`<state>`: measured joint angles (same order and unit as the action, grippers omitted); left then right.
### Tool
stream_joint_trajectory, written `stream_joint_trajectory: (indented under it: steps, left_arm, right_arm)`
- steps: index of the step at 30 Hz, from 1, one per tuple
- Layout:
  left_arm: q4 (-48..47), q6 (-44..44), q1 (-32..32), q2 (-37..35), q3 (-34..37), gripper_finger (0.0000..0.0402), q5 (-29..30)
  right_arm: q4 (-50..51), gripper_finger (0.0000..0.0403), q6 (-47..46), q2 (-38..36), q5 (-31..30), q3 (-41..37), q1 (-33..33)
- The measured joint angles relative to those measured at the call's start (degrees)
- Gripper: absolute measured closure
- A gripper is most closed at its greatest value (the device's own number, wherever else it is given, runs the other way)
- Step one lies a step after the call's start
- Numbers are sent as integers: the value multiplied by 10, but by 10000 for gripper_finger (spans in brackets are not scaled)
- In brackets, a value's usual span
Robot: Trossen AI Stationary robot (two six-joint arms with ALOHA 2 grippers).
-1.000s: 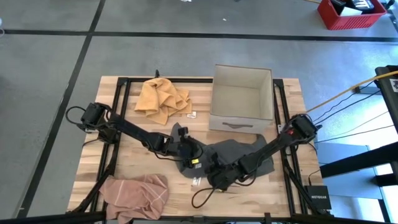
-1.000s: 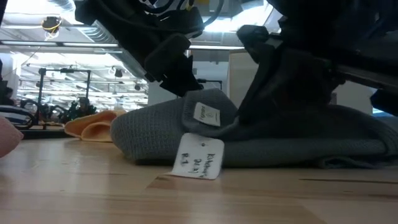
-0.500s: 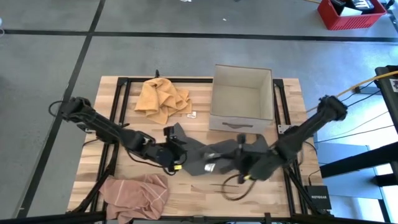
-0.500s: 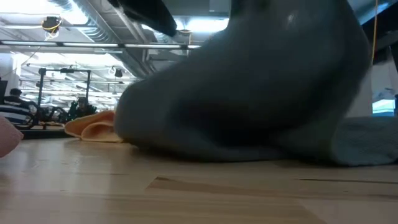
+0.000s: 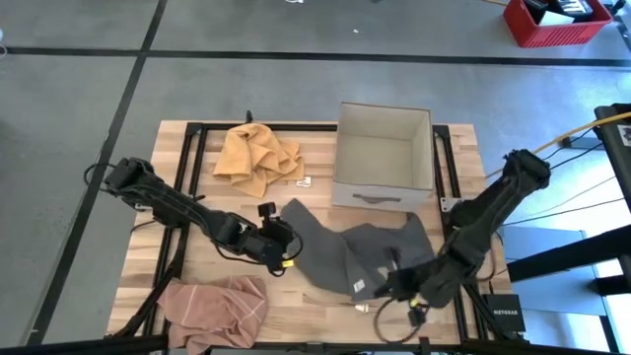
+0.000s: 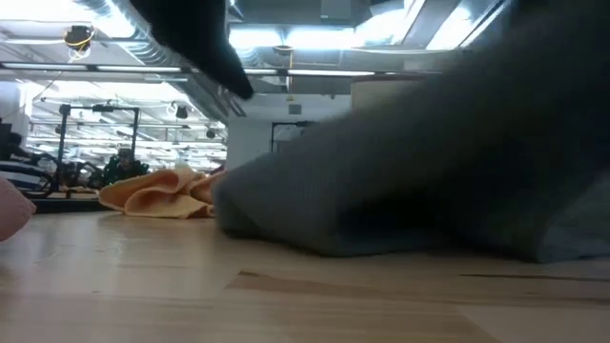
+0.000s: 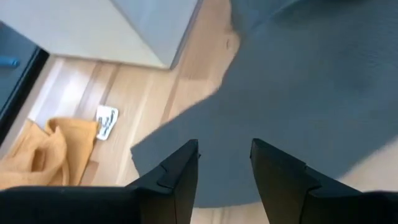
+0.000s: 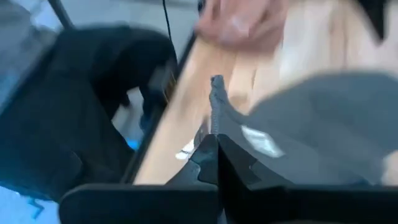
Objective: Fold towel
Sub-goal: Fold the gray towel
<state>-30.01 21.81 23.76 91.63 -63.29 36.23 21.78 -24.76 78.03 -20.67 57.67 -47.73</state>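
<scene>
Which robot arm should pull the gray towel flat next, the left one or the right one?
Probably the right. The right gripper is shut on the gray towel at its front edge, so it can pull straight away. The left gripper is open at the towel's left edge, holding nothing.

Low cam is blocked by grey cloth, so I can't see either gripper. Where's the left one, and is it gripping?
Observer: The left gripper hangs over the grey towel's left edge, fingers apart, nothing between them.
Operator: Right one?
Observer: The right gripper is shut at the towel's front edge, by its white tag. I cannot tell whether cloth is pinched.
Operator: Towel folded?
Observer: No, it lies spread and rumpled in front of the cardboard box.
</scene>
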Motion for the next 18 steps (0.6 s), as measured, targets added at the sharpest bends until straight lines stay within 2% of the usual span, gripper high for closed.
stream_joint_trajectory:
  steps: [5,9,12,15,18]
  left_arm:
    - [12,-10,-33,29,0,263,-12]
    - [73,-89,-74,58,0,263,-98]
    - [104,-174,-115,78,0,263,-139]
    - [70,-206,-175,88,0,263,-149]
    - [22,-175,-240,82,1,263,-200]
  right_arm:
    - [-54,401,-35,65,-8,-38,1]
    - [-74,402,-50,95,-52,-39,1]
    - [-92,402,-64,104,-58,-39,1]
    - [-103,402,-81,107,-67,-39,1]
    - [-102,402,-97,107,-81,-39,1]
